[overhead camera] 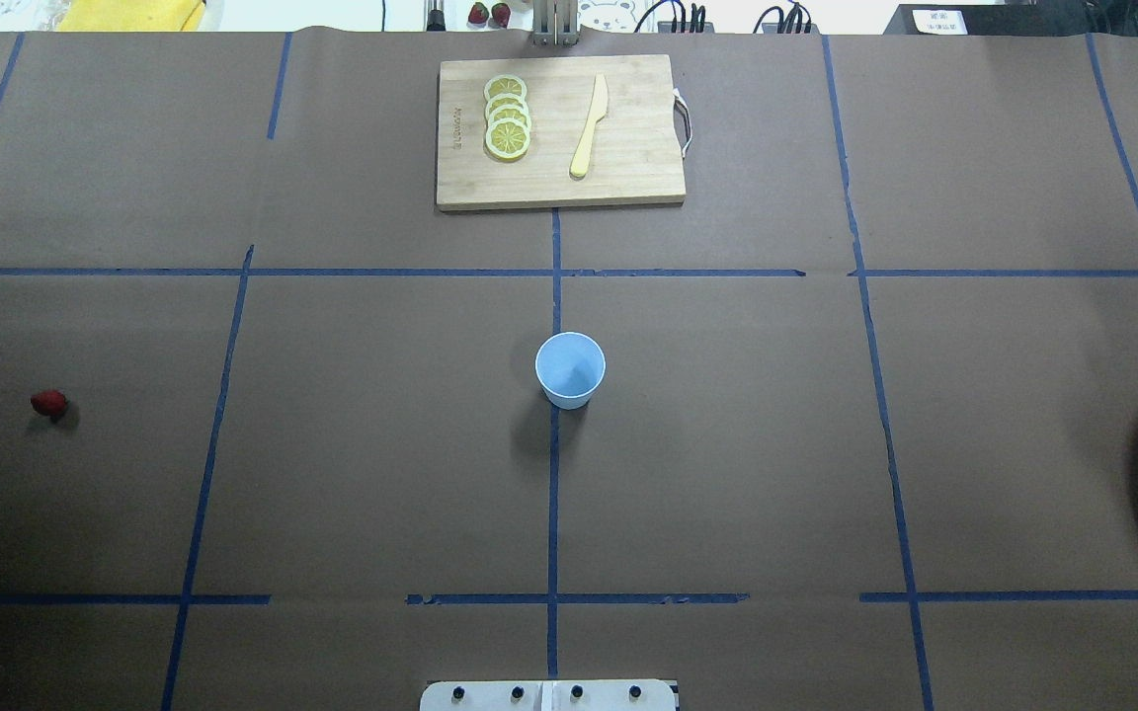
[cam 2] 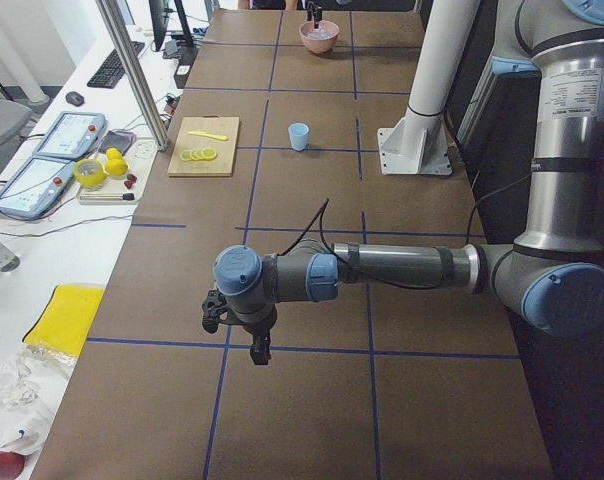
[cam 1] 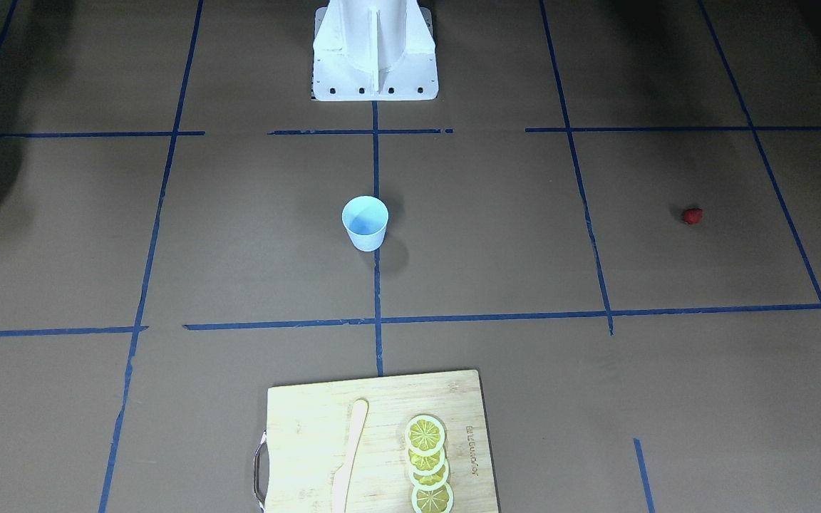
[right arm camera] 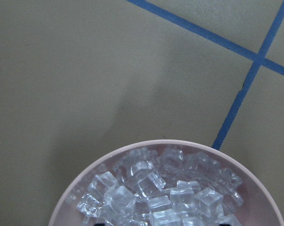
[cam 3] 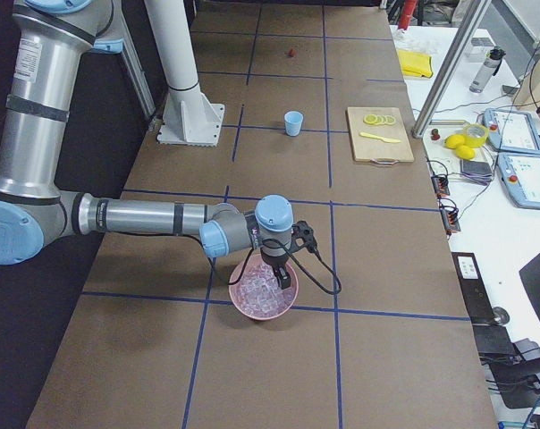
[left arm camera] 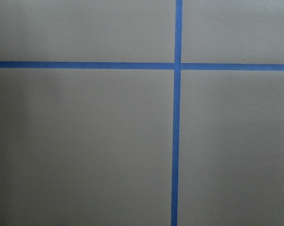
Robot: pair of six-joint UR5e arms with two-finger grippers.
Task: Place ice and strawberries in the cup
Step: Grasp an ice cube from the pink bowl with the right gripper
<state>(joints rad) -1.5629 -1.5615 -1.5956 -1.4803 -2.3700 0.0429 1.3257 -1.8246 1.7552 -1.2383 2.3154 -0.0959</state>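
Frankly, left hand [cam 2: 260,348]: open or closed, cannot tell; right hand [cam 3: 279,274]: open; cutting board [overhead camera: 628,173] stamp illegible.

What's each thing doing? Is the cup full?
Cup: upright, looks empty.
Strawberry: lying loose, far from the cup.
Ice: piled in the pink bowl.
Lemon slices: overlapping row on the cutting board.
Wooden knife: flat beside them.
Right pincer: over the ice, open.
Left pincer: over bare table, unclear if open or shut.
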